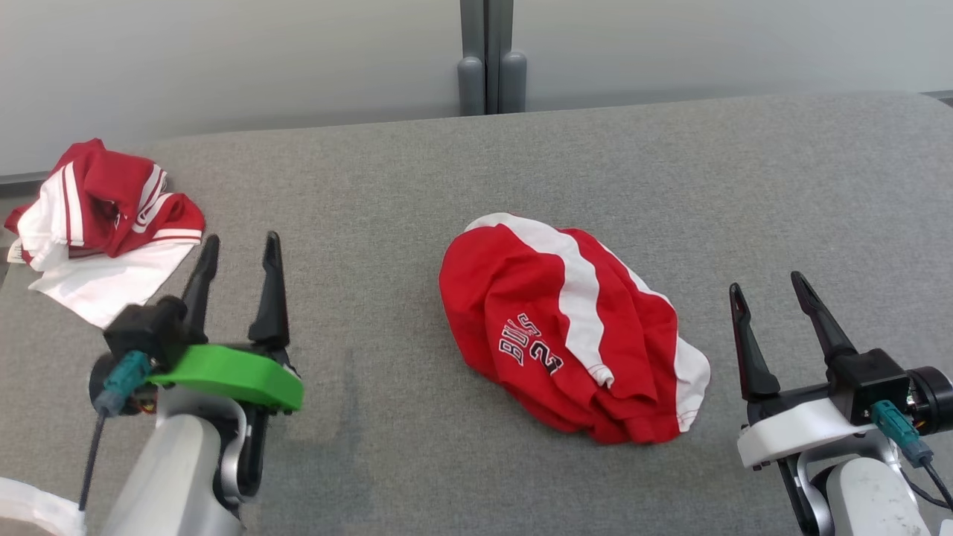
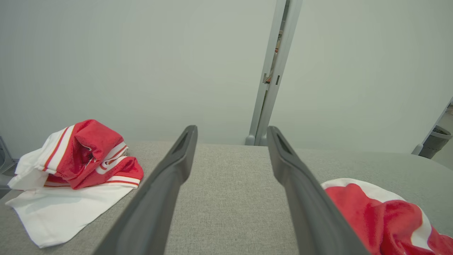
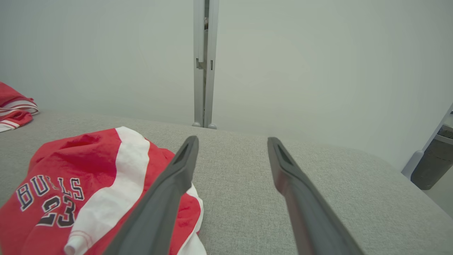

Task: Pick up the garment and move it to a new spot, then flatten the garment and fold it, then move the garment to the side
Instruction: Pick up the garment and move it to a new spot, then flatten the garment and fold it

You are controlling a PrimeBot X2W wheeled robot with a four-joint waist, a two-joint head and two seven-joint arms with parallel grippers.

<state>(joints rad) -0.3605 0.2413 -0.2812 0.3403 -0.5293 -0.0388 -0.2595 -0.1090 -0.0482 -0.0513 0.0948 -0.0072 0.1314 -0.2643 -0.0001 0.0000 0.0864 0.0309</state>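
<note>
Head view has the red-and-white garment [image 1: 566,327] lying crumpled on the gray padded surface [image 1: 447,164] between the two grippers, nearer the right gripper [image 1: 766,281] than the left gripper [image 1: 243,237]. The right gripper stands released, its two dark fingers [image 1: 748,350] spread wide with nothing between them. The garment sits just off its left finger, with a narrow strip of gray showing between them. In the right wrist view, black "BULLS" lettering and the number 23 face up on the garment, forward and to the left of that gripper, and bare surface lies straight ahead between its fingers. The left gripper is likewise released and empty, fingers parted over bare surface. The garment lies well off to its right, and a second red-and-white heap of clothing [image 1: 104,216] rests ahead and to its left. Beyond both grippers stand pale wall panels [image 1: 223,67] joined by a gray post [image 1: 491,59].
</note>
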